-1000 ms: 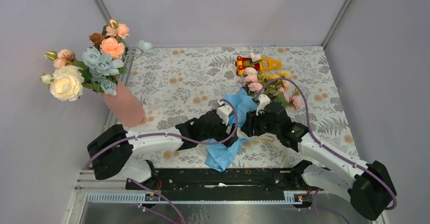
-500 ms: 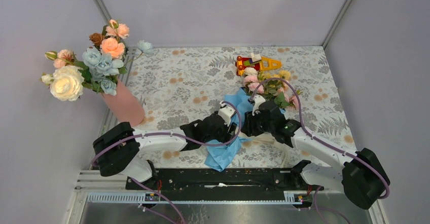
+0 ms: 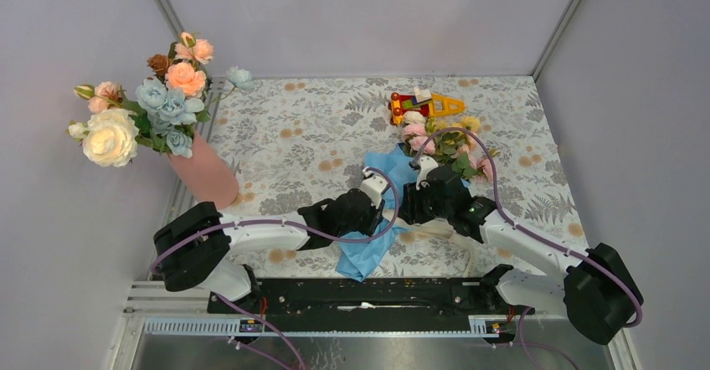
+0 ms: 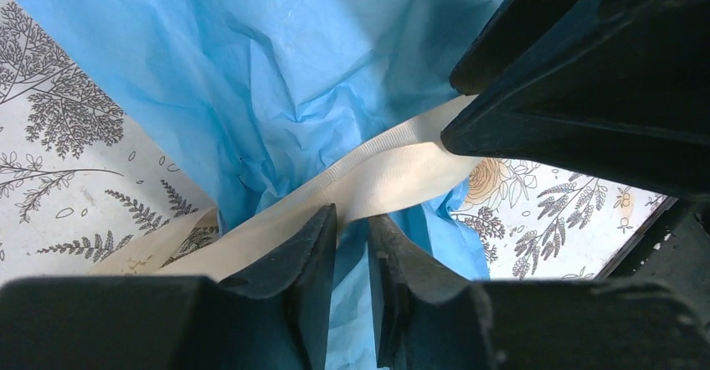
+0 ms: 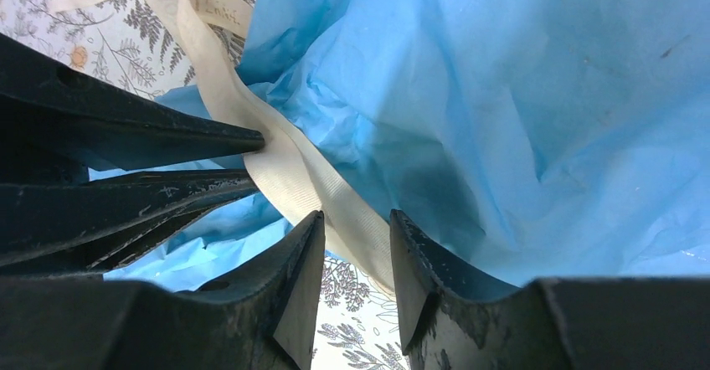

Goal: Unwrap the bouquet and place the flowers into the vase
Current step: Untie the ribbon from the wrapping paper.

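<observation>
Left gripper (image 4: pixel 352 229): the fingers are drawn close, with only a narrow slot between them. The cream ribbon (image 4: pixel 393 169) crosses right at their tips, and whether it is pinched cannot be told. Right gripper (image 5: pixel 352 223): the fingers are partly apart and meet the left gripper tip to tip. The same ribbon runs through their gap and fills it, but a firm hold cannot be confirmed. Under both pairs of fingers lies the crinkled blue paper (image 5: pixel 519 94) of the bouquet (image 3: pixel 400 169), which rests on the patterned table (image 3: pixel 310 136). Its loose lower end spreads back from the grippers toward the table's near edge. The flowers (image 3: pixel 448 140) lie just beyond the right gripper and slightly to its right, their heads close beside a red-and-yellow toy (image 3: pixel 423 104) farther on. The vase (image 3: pixel 205 179) stands upright well apart to the left of the left gripper, near the table's left edge, and holds larger peach, blue and cream blooms (image 3: pixel 142 115). Open tabletop stretches from the left gripper to the vase, and beyond the left gripper to the rear wall (image 3: pixel 360 18). Right of the right gripper it runs on to the side wall (image 3: pixel 636 136).
</observation>
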